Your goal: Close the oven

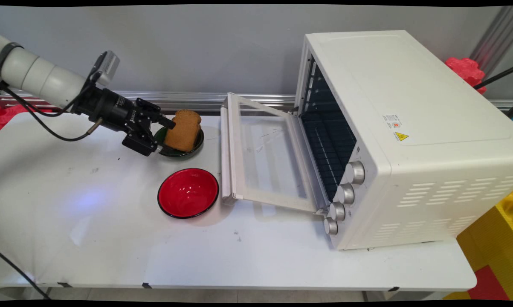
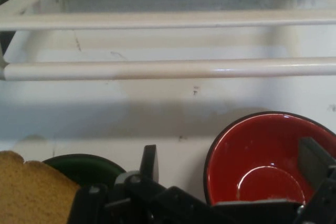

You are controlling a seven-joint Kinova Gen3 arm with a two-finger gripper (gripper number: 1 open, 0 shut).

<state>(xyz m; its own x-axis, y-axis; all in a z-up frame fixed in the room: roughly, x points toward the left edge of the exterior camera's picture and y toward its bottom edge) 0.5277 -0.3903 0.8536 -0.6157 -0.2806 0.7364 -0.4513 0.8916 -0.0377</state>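
White tabletop fills my main view, scuffed and marked in places, with a grey wall and a metal rail behind it. Nearest to me sits a shiny red bowl with a black rim (image 1: 188, 192), empty, just left of the lowered glass door (image 1: 265, 155) of a white toaster oven (image 1: 410, 140). On the oven's top I can see a small label with a yellow warning triangle; its print is too small for me to read. Four silver knobs (image 1: 343, 194) run down its front corner.

Farther back, a slice of brown toast (image 1: 183, 130) stands tilted in a dark green dish (image 1: 196, 147), much of which it hides. My black two-finger gripper (image 1: 164, 136) reaches in from the left at that dish. One finger lies against the toast's upper left edge and the other sits low by the dish rim, and the claw is fully open; it is not gripping the slice.

In the hand view the toast is cut off at the lower left corner.
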